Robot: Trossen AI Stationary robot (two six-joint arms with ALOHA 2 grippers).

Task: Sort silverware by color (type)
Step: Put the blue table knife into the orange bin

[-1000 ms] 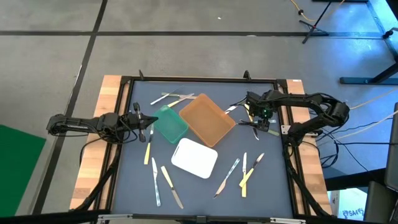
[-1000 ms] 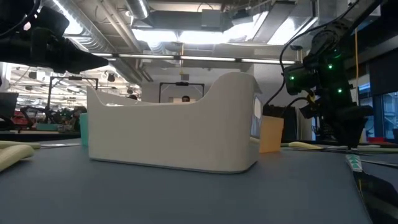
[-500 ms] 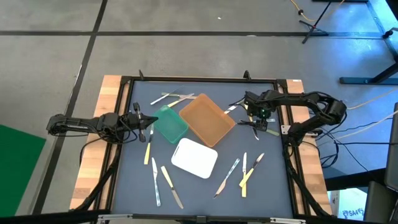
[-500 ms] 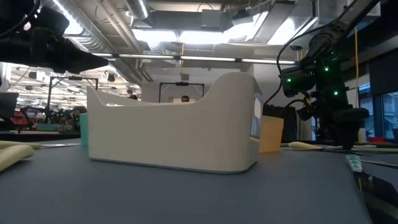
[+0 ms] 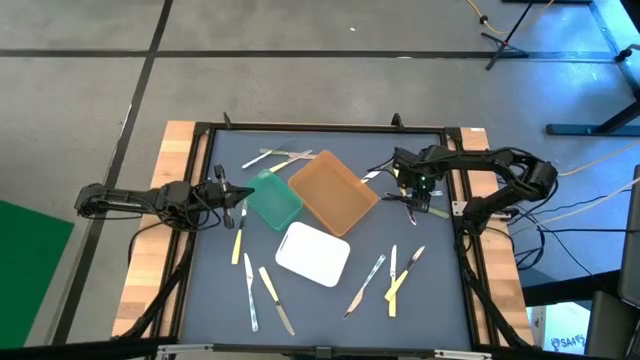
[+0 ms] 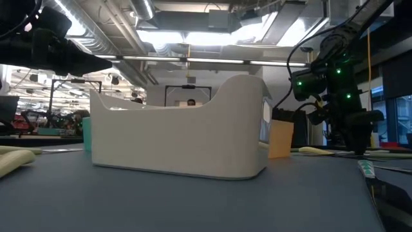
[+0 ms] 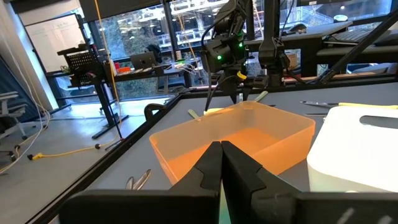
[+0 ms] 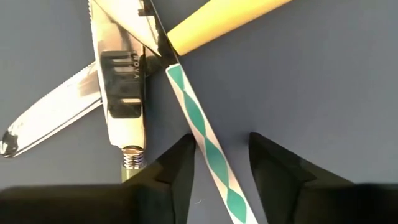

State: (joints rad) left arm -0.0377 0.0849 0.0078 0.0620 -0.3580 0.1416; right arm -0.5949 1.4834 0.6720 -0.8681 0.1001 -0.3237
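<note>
Right gripper (image 8: pixel 219 163): low over the mat (image 5: pixel 330 300) near the table's right edge, fingers apart and straddling a green-and-white striped handle (image 8: pixel 202 146); not closed on it.
Beside it: a knife (image 8: pixel 46 121), a second knife and a yellow handle (image 8: pixel 217 18) overlapping just ahead of the fingers.
Left gripper (image 7: pixel 221 163): fingers pressed together, holding nothing, by the left edge next to the green tray (image 5: pixel 274 198).
Trays: brown tray (image 5: pixel 333 192) at centre; white tray (image 5: pixel 312 253) toward the front edge.
Silverware: three pieces (image 5: pixel 278 157) near the back edge; two (image 5: pixel 262 290) at front left; one yellow piece (image 5: pixel 238 243) by the left edge; four (image 5: pixel 392 275) at front right.
</note>
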